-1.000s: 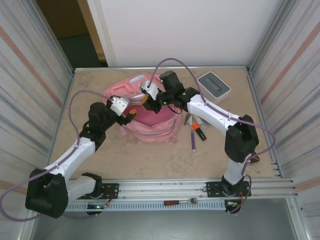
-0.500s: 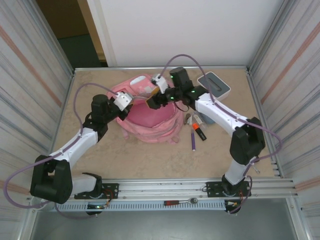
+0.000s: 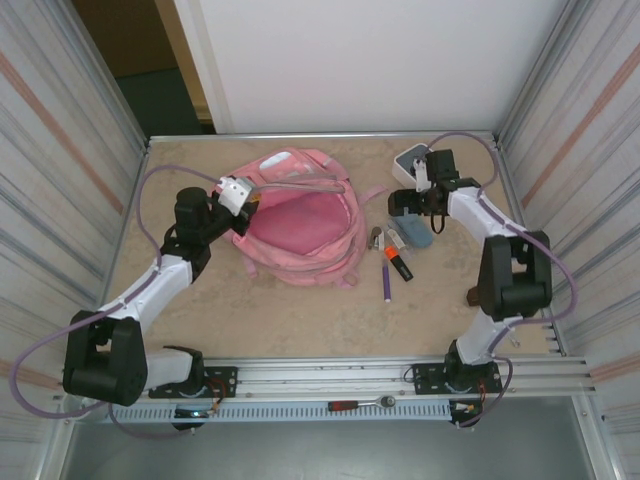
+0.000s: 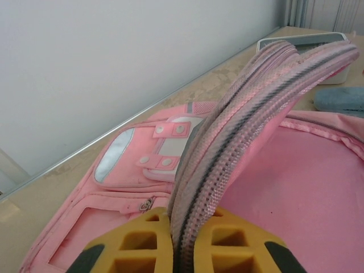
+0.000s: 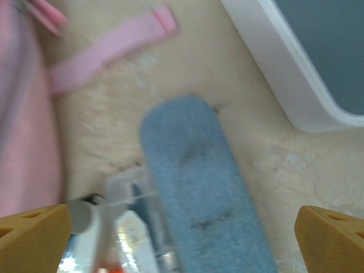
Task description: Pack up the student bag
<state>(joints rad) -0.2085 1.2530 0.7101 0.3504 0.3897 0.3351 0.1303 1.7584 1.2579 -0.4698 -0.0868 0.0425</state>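
Left pincer (image 4: 182, 253) is clamped hard on the zip edge of the large soft pink fabric backpack (image 3: 300, 230), yellow pads squeezed together on the grey teeth, and you see that best from the left wrist. Right pincer (image 5: 182, 233) is spread wide apart, nothing in it, hanging over a grey-blue fabric pouch (image 5: 199, 182) just beside the white-and-grey flat box (image 5: 296, 74).

From above, the backpack lies in the upper middle of the frame on the tan stone-patterned tabletop (image 3: 300, 330). Its far edge is near the back rim, and there is bare surface left of it and a wide band below it. Its mouth gapes upward and the pocketed front panel is pulled towards the top of the frame. The outline looks almost round, so I can't call its long axis.

The overhead view adds an orange marker (image 3: 399, 266) and a purple pen (image 3: 386, 284), lying between the bag and the right arm.
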